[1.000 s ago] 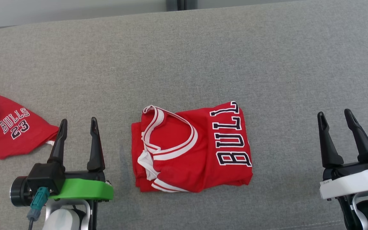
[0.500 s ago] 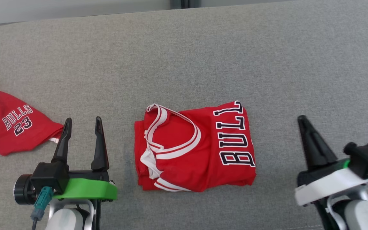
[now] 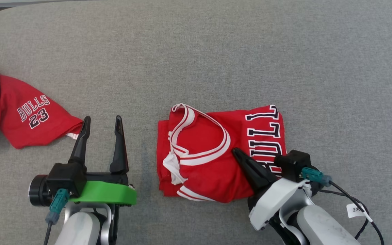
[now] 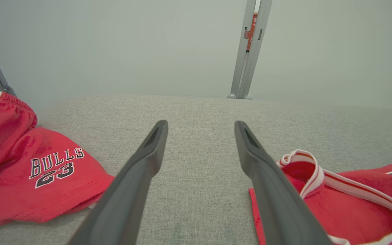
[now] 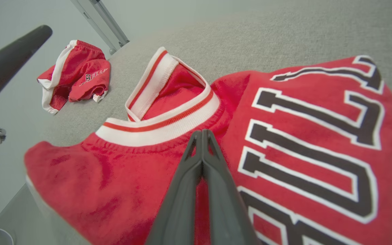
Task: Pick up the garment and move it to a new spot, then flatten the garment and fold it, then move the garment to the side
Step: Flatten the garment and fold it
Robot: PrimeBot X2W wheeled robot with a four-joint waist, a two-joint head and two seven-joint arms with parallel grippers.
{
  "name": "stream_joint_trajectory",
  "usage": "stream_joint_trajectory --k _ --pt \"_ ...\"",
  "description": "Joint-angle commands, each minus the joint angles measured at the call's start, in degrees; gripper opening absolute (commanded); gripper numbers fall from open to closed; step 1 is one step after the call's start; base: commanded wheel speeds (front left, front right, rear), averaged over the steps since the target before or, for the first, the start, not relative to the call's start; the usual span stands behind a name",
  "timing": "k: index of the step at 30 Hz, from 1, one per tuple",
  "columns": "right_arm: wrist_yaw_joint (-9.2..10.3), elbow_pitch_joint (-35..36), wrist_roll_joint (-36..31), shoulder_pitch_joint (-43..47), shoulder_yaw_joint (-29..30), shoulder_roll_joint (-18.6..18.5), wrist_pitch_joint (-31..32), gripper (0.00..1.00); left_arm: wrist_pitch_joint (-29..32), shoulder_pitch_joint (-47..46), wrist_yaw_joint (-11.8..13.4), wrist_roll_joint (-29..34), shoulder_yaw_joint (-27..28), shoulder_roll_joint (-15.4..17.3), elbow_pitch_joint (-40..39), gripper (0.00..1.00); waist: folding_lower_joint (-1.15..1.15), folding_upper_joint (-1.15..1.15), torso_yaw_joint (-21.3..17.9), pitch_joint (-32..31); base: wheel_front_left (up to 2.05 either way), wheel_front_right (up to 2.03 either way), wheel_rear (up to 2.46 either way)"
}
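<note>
Upper half of head view: mostly bare grey cushion (image 3: 216, 51), red shorts reaching in at the left edge. Right side of frame is bare too.

Centre-low: folded red jersey (image 3: 202, 160) takes up the middle. Right gripper (image 3: 236, 151), fingers pressed together, lies over its lower right part.

Left edge: red shorts (image 3: 22, 115), hem just beside the outer finger of the left gripper (image 3: 102, 119); contact cannot be told.

Narrow bare strip of cushion between left gripper and jersey.

Left wrist view: bare cushion ahead between the spread fingers. Metal post (image 4: 248, 51) stands at the far edge, upper centre.
</note>
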State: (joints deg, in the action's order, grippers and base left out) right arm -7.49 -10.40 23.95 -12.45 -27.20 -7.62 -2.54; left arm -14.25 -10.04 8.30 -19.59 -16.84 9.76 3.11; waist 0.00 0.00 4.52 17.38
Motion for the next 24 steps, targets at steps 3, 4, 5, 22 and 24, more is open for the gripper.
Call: stream_joint_trajectory --k 3,4,5,22,24 --pt "0.0 -2.67 0.42 -0.96 1.61 -0.91 -0.55 0.0 -0.46 -1.14 -0.28 0.16 -0.06 -0.39 0.49 1.0 0.0 0.0 0.57 0.44 0.0 0.0 0.0" --pt "0.0 -3.32 0.5 -0.87 1.96 -1.04 -0.32 0.0 -0.53 -1.19 -0.32 0.17 -0.01 -0.44 0.56 1.0 0.0 0.0 0.56 0.5 0.0 0.0 0.0" --pt "0.0 -3.98 0.55 -0.75 2.45 -1.17 -0.07 0.0 -0.53 -1.22 -0.38 0.17 0.06 -0.52 0.61 1.0 0.0 0.0 0.56 0.58 0.0 0.0 0.0" --pt "0.0 -8.55 0.67 -4.27 -1.0 1.1 2.69 0.0 -0.91 -2.04 -1.33 0.55 0.34 -1.22 1.69 1.0 0.0 0.0 1.04 0.89 0.0 0.0 0.0" --pt "0.0 -9.45 1.15 -5.21 -2.17 1.73 3.53 0.0 -0.93 -2.14 -1.51 0.61 0.32 -1.29 1.78 1.0 0.0 0.0 1.25 0.88 0.0 0.0 0.0"
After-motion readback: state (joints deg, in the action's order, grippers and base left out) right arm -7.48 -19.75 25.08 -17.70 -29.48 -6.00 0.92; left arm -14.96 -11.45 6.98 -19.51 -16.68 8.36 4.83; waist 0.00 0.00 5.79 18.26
